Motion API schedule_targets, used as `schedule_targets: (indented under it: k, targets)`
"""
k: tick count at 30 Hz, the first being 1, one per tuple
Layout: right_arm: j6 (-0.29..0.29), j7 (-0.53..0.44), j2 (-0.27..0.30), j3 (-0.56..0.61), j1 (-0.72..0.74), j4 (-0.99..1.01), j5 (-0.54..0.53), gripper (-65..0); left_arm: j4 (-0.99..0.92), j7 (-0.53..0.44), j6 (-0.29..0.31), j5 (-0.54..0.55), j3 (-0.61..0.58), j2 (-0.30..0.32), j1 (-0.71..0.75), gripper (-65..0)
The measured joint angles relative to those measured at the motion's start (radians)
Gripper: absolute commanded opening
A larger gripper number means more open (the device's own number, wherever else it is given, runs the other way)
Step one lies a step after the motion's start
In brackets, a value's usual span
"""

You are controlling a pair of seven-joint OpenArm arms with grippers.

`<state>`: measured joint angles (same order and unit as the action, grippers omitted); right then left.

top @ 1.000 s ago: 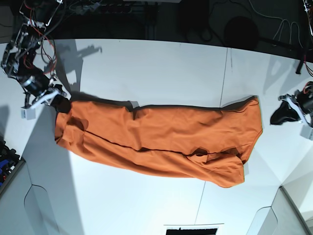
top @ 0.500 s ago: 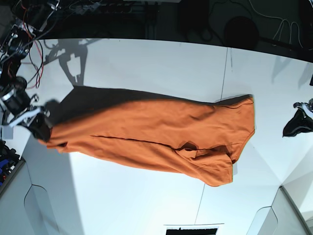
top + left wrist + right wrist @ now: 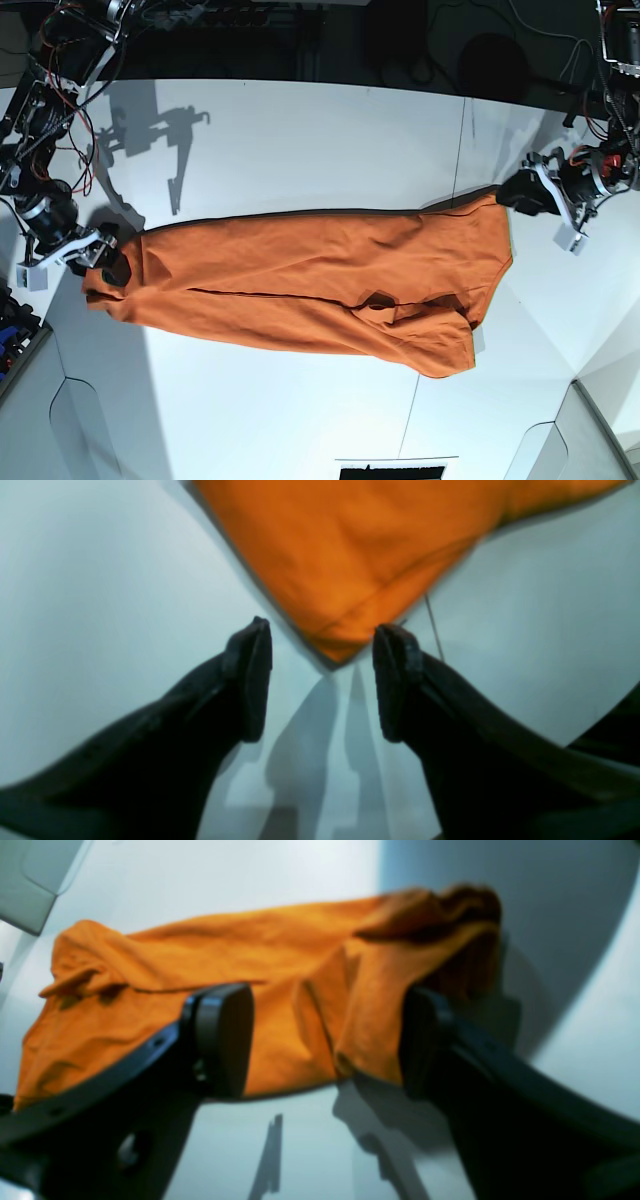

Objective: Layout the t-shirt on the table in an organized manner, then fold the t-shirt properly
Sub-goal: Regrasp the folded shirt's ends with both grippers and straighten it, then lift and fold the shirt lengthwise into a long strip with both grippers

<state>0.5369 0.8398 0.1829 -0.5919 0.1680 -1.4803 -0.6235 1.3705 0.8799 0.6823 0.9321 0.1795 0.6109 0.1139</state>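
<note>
The orange t-shirt [image 3: 300,285] lies stretched lengthwise across the white table [image 3: 300,130], wrinkled, with a bunched fold near its right end. My right gripper [image 3: 100,262] is at the shirt's left end. In the right wrist view it [image 3: 325,1010] is open, with the crumpled shirt end [image 3: 210,955] just beyond the fingers [image 3: 225,1035]. My left gripper [image 3: 520,190] is at the shirt's upper right corner. In the left wrist view it [image 3: 325,630] is open, with the shirt corner [image 3: 335,645] lying between the fingertips [image 3: 250,680]. No tag shows.
A thin dark seam [image 3: 462,140] runs across the table right of centre. Cables and dark gear [image 3: 250,30] line the far edge. Grey panels sit at the front corners [image 3: 590,430]. A black object [image 3: 390,468] is at the front edge, and a blue item [image 3: 10,320] at the left.
The shirt's left end, lifted and pulled left half a second ago, now is released but crumpled. My left gripper has moved from the right table edge up to the shirt's upper right corner.
</note>
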Motion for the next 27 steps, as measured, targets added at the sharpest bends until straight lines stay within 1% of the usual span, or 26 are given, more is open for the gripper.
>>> schedule_targets:
  k: [3, 7, 8, 9, 10, 13, 14, 17, 19, 20, 24, 27]
  targets:
    - [0.001, -0.005, 0.000, -0.018, -0.045, -0.006, -0.037, -22.0, -0.001, -0.001, 0.002, 0.019, 0.001, -0.017, 0.004, -30.1]
    - [0.002, 0.003, -0.002, -0.023, -0.113, -0.005, -0.039, -22.0, -0.002, -0.017, 0.003, 0.014, 0.003, -0.033, 0.002, -30.2]
    - [0.001, -0.001, -0.003, -0.024, -0.122, -0.005, -0.038, -22.0, -0.002, -0.017, 0.003, 0.014, 0.003, -0.037, 0.002, -30.6]
    - [0.001, -0.002, -0.006, -0.025, -0.127, -0.005, -0.039, -22.0, -0.002, -0.018, 0.003, 0.014, 0.003, -0.039, 0.002, -32.8]
    - [0.001, -0.009, -0.011, -0.025, -0.130, -0.005, -0.040, -22.0, -0.002, -0.019, 0.003, 0.013, 0.003, -0.039, 0.002, -37.9]
    - [0.001, -0.013, -0.036, -0.025, -0.133, -0.005, -0.015, -22.0, -0.003, -0.017, 0.003, 0.001, 0.003, -0.051, 0.002, -60.5]
    - [0.002, -0.033, -0.045, -0.025, -0.135, -0.005, 0.003, -22.0, -0.004, -0.015, 0.003, 0.000, 0.003, -0.060, 0.002, -65.0]
    - [-0.004, -0.101, -0.070, -0.025, -0.137, -0.005, 0.068, -22.0, -0.004, -0.034, 0.003, 0.008, 0.001, -0.074, 0.002, -65.0]
    - [-0.061, -0.145, -0.083, -0.025, -0.137, -0.005, 0.084, -22.0, -0.004, -0.043, 0.003, 0.025, 0.001, -0.067, 0.002, -65.0]
    - [-0.071, -0.156, -0.089, -0.026, -0.135, -0.005, 0.099, -22.0, -0.003, -0.043, 0.003, 0.040, 0.001, -0.060, 0.002, -65.0]
    - [-0.074, -0.157, -0.097, -0.024, -0.103, 0.045, 0.121, -22.0, 0.004, -0.043, 0.003, 0.103, 0.003, -0.033, 0.002, -65.0]
    - [-0.075, -0.161, -0.095, -0.024, -0.057, 0.108, 0.128, -22.5, 0.023, -0.034, 0.003, 0.111, 0.003, -0.026, 0.002, -65.0]
